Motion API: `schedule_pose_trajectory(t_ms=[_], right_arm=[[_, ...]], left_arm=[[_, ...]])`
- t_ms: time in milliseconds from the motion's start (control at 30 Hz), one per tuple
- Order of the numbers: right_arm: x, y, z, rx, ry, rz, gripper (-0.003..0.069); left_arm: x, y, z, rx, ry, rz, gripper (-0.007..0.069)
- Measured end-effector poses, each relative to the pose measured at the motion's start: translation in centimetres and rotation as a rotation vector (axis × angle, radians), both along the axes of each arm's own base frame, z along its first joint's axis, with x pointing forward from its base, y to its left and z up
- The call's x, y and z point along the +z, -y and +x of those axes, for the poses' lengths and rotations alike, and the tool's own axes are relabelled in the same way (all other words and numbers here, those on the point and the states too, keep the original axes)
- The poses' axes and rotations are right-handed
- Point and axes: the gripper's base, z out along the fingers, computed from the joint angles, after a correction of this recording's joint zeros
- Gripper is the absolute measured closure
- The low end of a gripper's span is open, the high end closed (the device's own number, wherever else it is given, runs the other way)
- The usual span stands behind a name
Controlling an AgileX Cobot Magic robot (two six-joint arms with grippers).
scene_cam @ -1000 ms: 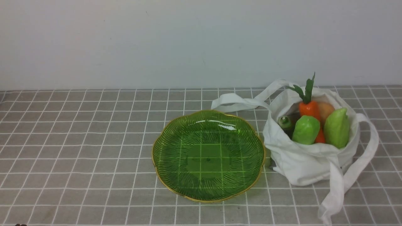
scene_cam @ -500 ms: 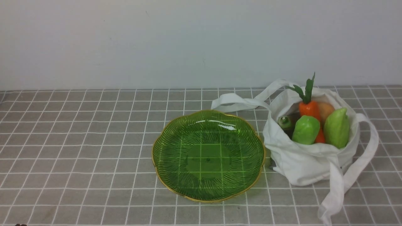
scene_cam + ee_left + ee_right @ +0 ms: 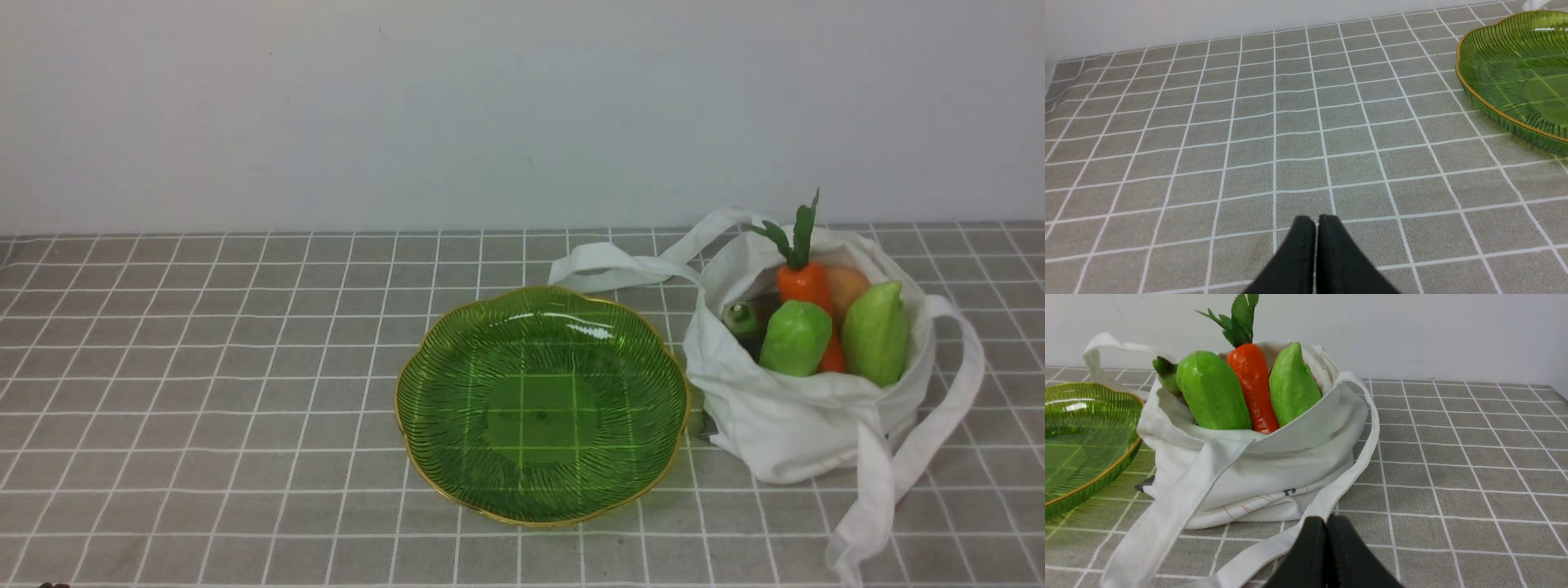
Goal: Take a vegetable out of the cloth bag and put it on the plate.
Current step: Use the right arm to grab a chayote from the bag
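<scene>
The bright green oblong vegetable stands upright in the open white cloth bag at the right of the table. Left of the bag sits the green glass plate, with nothing on it. My right gripper is shut and empty, well above the tablecloth in front of the bag. My left gripper is shut and empty over bare tablecloth, left of the plate. Neither gripper shows in the front view.
Beside the vegetable, the bag also holds an orange carrot, a paler pointed green vegetable and a small dark green piece. The bag's long straps trail toward the plate and the table's front edge. A white wall stands behind.
</scene>
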Motion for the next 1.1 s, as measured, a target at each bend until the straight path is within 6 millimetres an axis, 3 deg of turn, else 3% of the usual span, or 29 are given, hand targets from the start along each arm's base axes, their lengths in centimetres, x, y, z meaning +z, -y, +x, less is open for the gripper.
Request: schedule_pose_trajectory(t_ms=[200,267,400,467,567,667,733,800,833,900,933,1000,1100], right_arm=[[0.0,0.0,0.0,-0.002,-0.001,0.024,0.0678],[0.1,-0.3,0.0,-0.012,0.008,0.236,0.0678],[0.5,-1.1,0.1,-0.04,0.003,0.885,0.0678],[0.7,-1.3,0.1,-0.045,-0.009,1.052,0.0678],[0.8,-1.4,0.0,-0.047,-0.018,1.166,0.0678],[1.0,-1.4,0.0,-0.04,-0.012,1.163,0.0678],[2.4,-1.5,-0.2,-0.003,0.021,1.103,0.0678],[6.3,-1.5,-1.0,0.082,0.136,0.987,0.0678],[6.7,-1.5,-1.1,0.092,0.148,0.96,0.0678],[12.2,-1.6,-2.7,0.178,0.258,0.786,0.0678],[13.8,-1.8,-3.1,0.197,0.252,0.702,0.0678],[15.1,-2.1,-2.9,0.206,0.179,0.598,0.0678],[15.2,-2.3,-1.6,0.191,0.007,0.478,0.0678]], left_arm=[[0.0,0.0,0.0,0.0,0.0,0.0,0.0632],[0.0,0.0,0.0,0.0,0.0,0.0,0.0632],[0.0,0.0,0.0,0.0,0.0,0.0,0.0632],[0.0,0.0,0.0,0.0,0.0,0.0,0.0632],[0.0,0.0,0.0,0.0,0.0,0.0,0.0632],[0.0,0.0,0.0,0.0,0.0,0.0,0.0632],[0.0,0.0,0.0,0.0,0.0,0.0,0.0632],[0.0,0.0,0.0,0.0,0.0,0.0,0.0632],[0.0,0.0,0.0,0.0,0.0,0.0,0.0632],[0.0,0.0,0.0,0.0,0.0,0.0,0.0632],[0.0,0.0,0.0,0.0,0.0,0.0,0.0632],[0.0,0.0,0.0,0.0,0.0,0.0,0.0632],[0.0,0.0,0.0,0.0,0.0,0.0,0.0632]])
